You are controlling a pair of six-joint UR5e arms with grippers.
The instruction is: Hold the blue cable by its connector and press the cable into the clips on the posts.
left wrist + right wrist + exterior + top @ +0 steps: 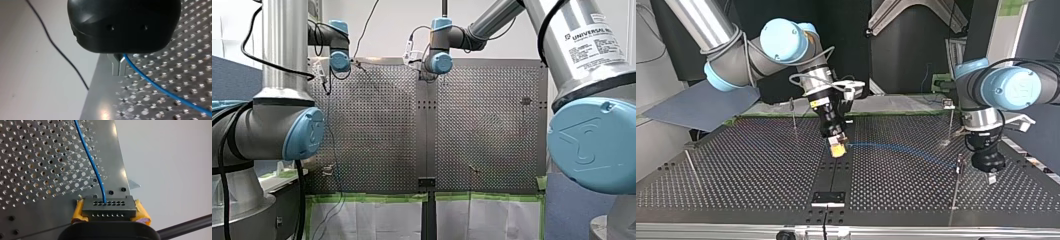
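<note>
Right up close in the right wrist view sits the grey connector, a little block with two rows of holes, and my right gripper is clamped onto it with one of its yellow pads squeezing each end. So that claw is pinching the connector, no doubt there. The blue cable plugs into the upper row of holes and runs off ahead of the gripper over the perforated table. From the top view, the right gripper hangs tilted over the dark strip in the middle of the table. From it the cable makes a low arc just above the surface toward the view's right, where my left gripper points down. A thin post stands just beside that gripper and the cable's arc reaches its upper end. I honestly can't tell if the cable sits in the clip or only passes by it. In the left wrist view the metal fingers look pressed together, with the cable coming out right at their base, so as far as I can see they're pinching the cable. Another post stands at the view's left of my right gripper, apart from the cable.
</note>
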